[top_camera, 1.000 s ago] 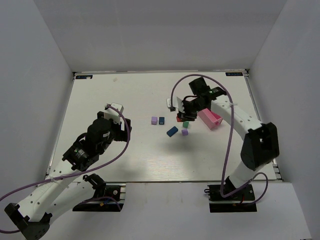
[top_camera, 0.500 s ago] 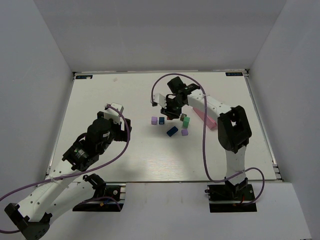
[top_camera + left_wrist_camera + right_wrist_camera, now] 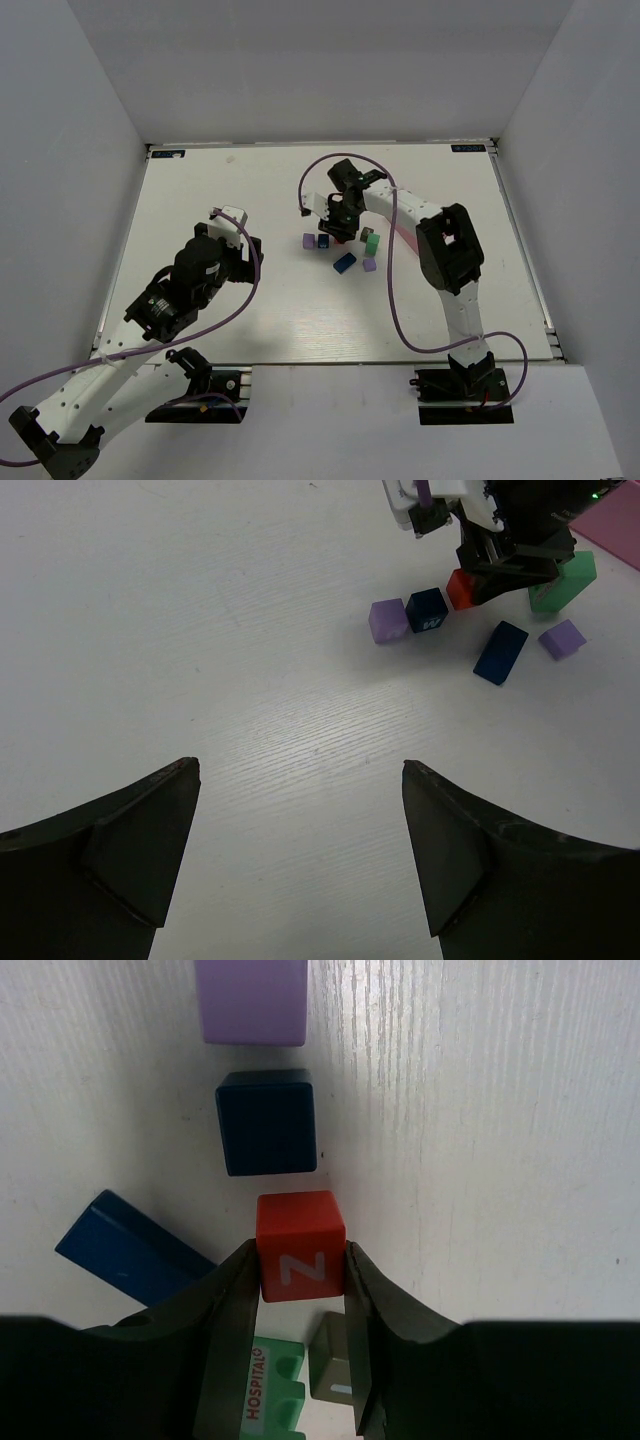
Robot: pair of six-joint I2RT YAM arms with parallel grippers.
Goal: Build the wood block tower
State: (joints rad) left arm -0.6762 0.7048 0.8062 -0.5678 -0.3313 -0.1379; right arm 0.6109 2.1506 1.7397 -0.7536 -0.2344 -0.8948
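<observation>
My right gripper (image 3: 300, 1265) is shut on a red cube (image 3: 300, 1245) marked Z, one finger on each side. The cube sits just short of a dark blue cube (image 3: 267, 1122), with a lilac cube (image 3: 252, 1000) beyond, all three in a line. A blue brick (image 3: 130, 1248) lies to the left; a green block (image 3: 275, 1390) and an olive block (image 3: 335, 1368) show under the fingers. In the top view the right gripper (image 3: 335, 230) is over the cluster by the dark blue cube (image 3: 323, 241). My left gripper (image 3: 300, 770) stands open over bare table, well short of the blocks.
A pink tray (image 3: 615, 530) lies to the right of the blocks, mostly covered by the right arm in the top view. A second lilac cube (image 3: 369, 265) and the blue brick (image 3: 344, 263) lie nearer the arms. White walls enclose the table.
The right arm has swung left and down to the row of cubes, carrying the red cube. The left arm has not moved.
</observation>
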